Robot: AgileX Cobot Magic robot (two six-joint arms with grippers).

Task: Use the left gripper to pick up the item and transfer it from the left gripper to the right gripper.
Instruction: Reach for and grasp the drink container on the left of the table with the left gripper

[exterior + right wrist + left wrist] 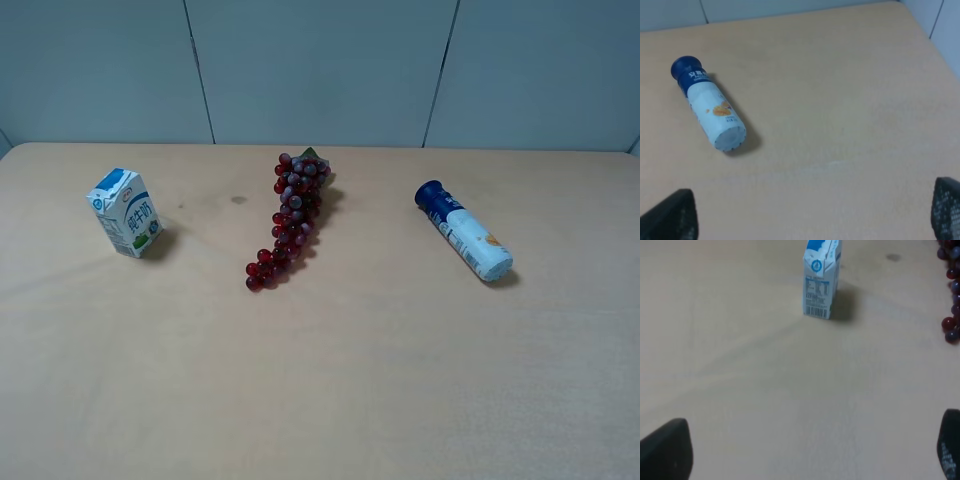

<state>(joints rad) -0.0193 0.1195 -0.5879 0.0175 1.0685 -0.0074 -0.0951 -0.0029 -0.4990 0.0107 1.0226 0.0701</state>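
The white-and-blue milk carton (126,213) stands upright at the left of the table. It also shows in the left wrist view (821,279), well ahead of the left gripper (805,452). That gripper's two black fingertips (667,450) sit far apart at the frame corners, open and empty. The right gripper (810,215) is also open and empty, its fingertips (672,215) wide apart over bare table. Neither arm shows in the exterior high view.
A red grape bunch (290,218) lies at the table's middle; its edge shows in the left wrist view (951,290). A white-and-blue tube (464,230) lies on its side at the right, also in the right wrist view (710,103). The tan table (330,380) ends at a grey wall.
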